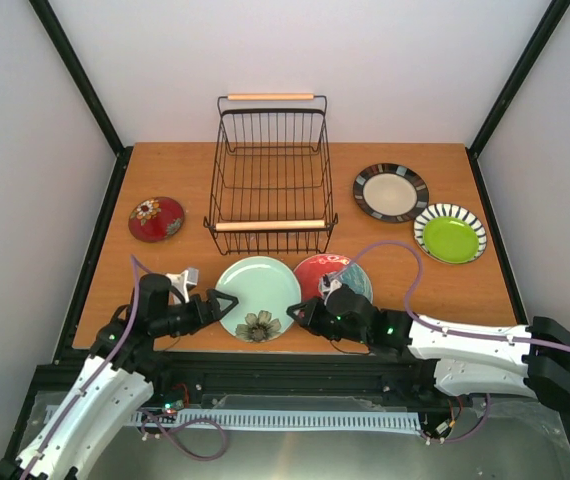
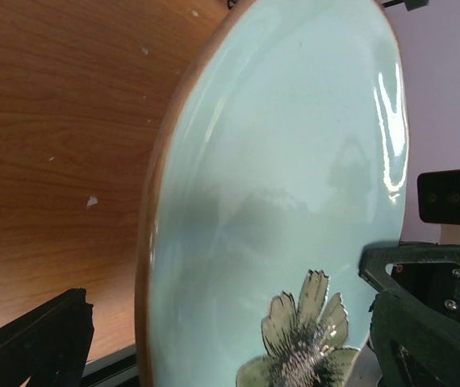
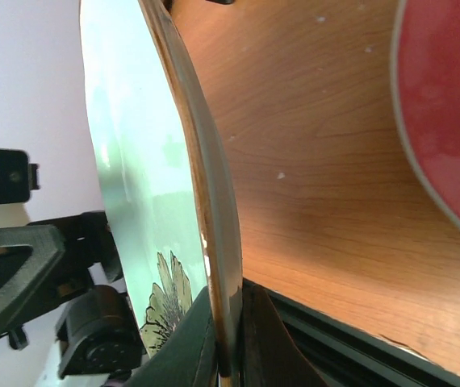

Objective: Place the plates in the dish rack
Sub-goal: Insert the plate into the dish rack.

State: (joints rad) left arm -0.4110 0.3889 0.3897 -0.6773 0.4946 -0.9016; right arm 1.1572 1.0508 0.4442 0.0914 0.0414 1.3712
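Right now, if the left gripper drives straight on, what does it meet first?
The mint green plate: its near rim sits between the left gripper's open jaws. The right gripper pinches the opposite rim. Remaining gap unclear.

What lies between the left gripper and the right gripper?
The mint green plate, as the top view shows. The right gripper pinches its rim; the left gripper stands open at the opposite edge.
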